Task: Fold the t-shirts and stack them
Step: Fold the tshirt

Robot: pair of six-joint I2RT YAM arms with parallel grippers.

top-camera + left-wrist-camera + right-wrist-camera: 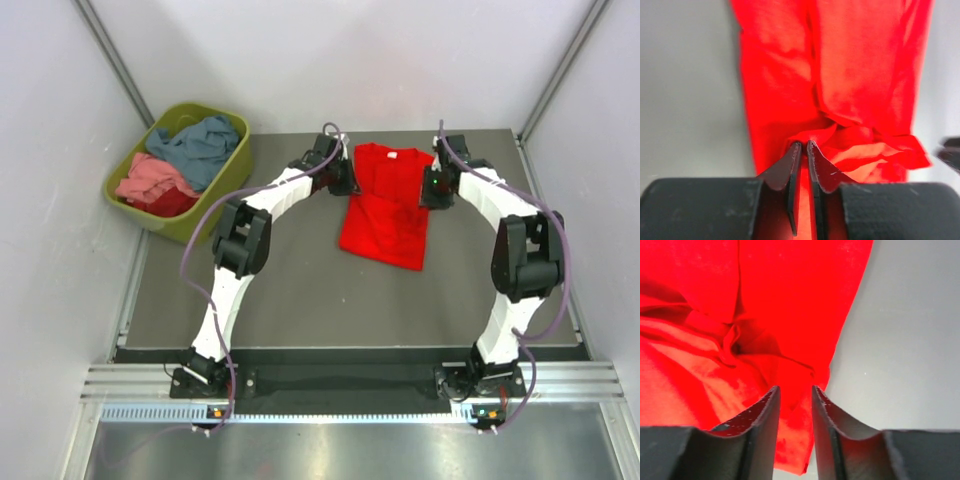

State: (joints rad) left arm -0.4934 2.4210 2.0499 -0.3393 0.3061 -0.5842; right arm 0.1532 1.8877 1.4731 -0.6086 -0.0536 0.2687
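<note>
Lying lengthwise on the worktop (300,290) with collar farthest, the bright red t-shirt (385,210) is flanked at both shoulders: a fold is pinched in the closed left tool (803,143), while cloth is seen between the slightly parted fingers of the right tool (795,388), its grip not discernible.

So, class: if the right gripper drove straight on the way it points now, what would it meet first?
The red t-shirt: its rumpled edge lies right at the tips of the right gripper, with the grey table beneath. Whether the tips already touch cloth is unclear.
</note>
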